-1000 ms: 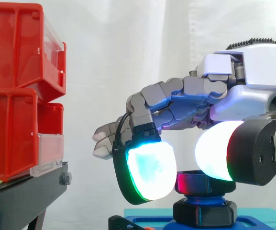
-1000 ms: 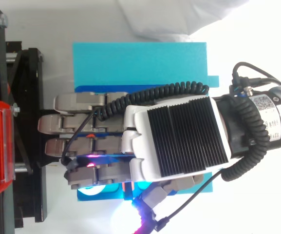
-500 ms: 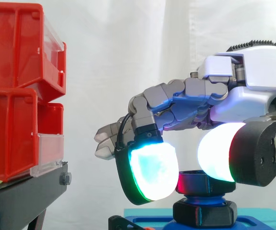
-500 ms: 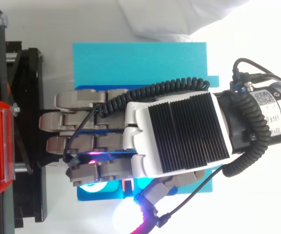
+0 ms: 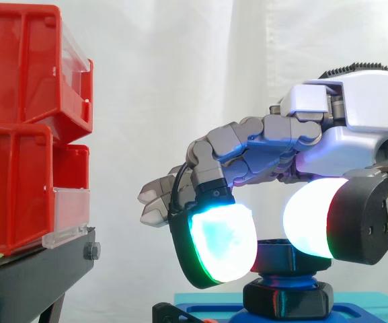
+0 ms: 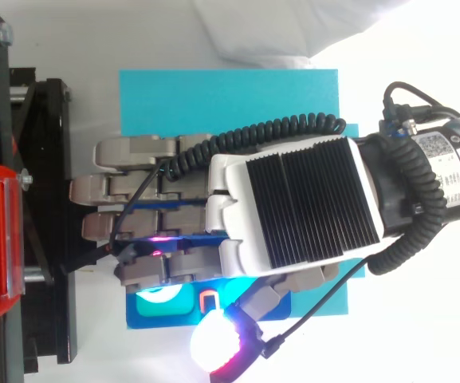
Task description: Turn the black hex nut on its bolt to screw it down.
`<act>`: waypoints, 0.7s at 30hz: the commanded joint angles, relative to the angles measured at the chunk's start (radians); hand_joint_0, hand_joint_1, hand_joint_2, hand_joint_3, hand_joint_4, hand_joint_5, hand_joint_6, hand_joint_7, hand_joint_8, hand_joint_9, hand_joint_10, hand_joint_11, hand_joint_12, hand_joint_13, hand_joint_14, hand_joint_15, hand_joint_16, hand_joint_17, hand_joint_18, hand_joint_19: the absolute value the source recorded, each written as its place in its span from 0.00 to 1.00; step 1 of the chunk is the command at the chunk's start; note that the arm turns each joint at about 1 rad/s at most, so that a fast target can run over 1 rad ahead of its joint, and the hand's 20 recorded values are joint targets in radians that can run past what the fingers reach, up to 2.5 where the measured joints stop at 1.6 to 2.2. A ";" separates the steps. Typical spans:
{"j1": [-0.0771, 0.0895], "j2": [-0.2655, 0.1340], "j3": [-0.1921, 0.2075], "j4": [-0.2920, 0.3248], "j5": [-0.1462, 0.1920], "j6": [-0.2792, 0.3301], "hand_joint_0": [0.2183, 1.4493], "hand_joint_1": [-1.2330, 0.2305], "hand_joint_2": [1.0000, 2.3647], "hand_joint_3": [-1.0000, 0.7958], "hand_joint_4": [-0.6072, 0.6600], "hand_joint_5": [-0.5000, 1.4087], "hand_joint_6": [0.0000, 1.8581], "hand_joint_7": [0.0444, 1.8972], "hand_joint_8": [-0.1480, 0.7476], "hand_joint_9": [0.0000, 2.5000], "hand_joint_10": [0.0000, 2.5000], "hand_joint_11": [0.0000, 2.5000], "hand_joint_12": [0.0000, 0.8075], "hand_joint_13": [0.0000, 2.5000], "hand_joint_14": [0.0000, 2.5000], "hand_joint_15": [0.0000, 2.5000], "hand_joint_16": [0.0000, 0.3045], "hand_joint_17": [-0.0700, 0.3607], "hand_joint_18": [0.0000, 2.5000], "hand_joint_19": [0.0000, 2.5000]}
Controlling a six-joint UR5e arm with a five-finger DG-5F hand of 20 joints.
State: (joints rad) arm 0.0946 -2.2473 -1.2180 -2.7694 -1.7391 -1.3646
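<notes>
Hand clamped on the nut, right of the bins.

Side view: the hand (image 5: 355,134) reaches in from the right with its fingers curled down. A cyan-green fingertip pad (image 5: 224,242) and the white thumb pad (image 5: 308,219) pinch the black hex nut (image 5: 284,256) on its blue bolt (image 5: 278,274), well right of the red bins (image 5: 19,134). Top view: the hand, back up, hides the nut above a blue plate (image 6: 230,104).

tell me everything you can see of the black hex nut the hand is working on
The black hex nut looks like matt black plastic with flat facets. It sits level on an upright blue bolt. The hand pinches it: a cyan-glowing finger pad at its left side, the white thumb pad over its upper right. A short stretch of bolt separates it from a wider black hex collar on the blue base.
</notes>
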 commanded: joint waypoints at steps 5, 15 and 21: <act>-0.007 0.000 0.000 0.001 -0.013 -0.010 0.20 0.58 0.00 0.28 0.61 0.21 0.29 0.71 0.40 0.20 0.00 0.01 0.32 0.11 0.00 0.00 0.16 0.41 0.03 0.05; -0.018 0.000 0.000 -0.007 -0.031 -0.010 0.20 0.58 0.00 0.28 0.61 0.21 0.29 0.71 0.40 0.20 0.00 0.01 0.32 0.11 0.00 0.00 0.16 0.41 0.03 0.04; -0.026 0.000 -0.002 -0.007 -0.043 -0.016 0.21 0.58 0.00 0.28 0.61 0.21 0.29 0.71 0.40 0.21 0.00 0.01 0.32 0.11 0.00 0.00 0.15 0.41 0.03 0.05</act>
State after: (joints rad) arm 0.0738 -2.2472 -1.2182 -2.7763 -1.7750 -1.3770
